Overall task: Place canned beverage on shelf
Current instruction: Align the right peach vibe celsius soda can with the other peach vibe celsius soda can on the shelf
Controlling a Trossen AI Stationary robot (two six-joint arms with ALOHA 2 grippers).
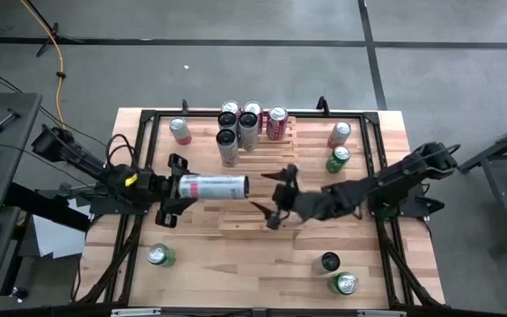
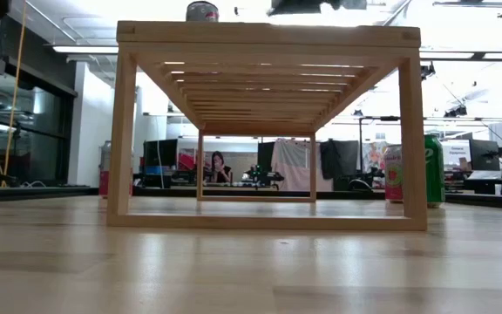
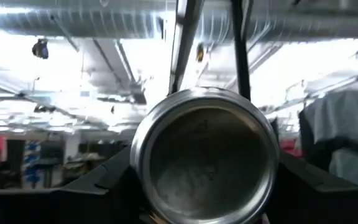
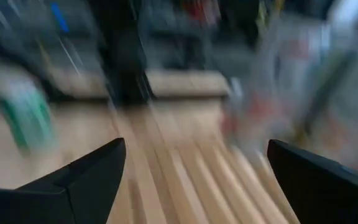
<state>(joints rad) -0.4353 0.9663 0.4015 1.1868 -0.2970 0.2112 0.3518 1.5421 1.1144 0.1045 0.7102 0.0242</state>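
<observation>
A silver can with pink lettering [image 1: 216, 186] lies lengthwise in the air over the left part of the shelf [image 1: 267, 227], a light-wood rack of slats in the table's middle. My left gripper [image 1: 186, 187] is shut on it. In the left wrist view the can's round end [image 3: 207, 165] faces the camera. My right gripper [image 1: 268, 193] hovers open over the shelf just right of the can's free end, nothing between its fingers [image 4: 95, 165]. Several cans [image 1: 239, 125] stand on the shelf's far end. My left gripper pinches the can between its two fingers, which lie along its round wall at the end nearer the wrist [image 3: 137, 158]. The fingers come from the table's left. The can is lifted clear of the shelf, its free end [image 1: 245, 185] toward the right gripper.
Loose cans stand on the table around the shelf: pink [image 1: 180, 130] at far left, pink [image 1: 339, 133] and green [image 1: 337, 158] at far right, green [image 1: 159, 255] at near left, a dark one [image 1: 330, 261] and green [image 1: 344, 283] at near right. A black frame [image 1: 377, 132] borders the tabletop.
</observation>
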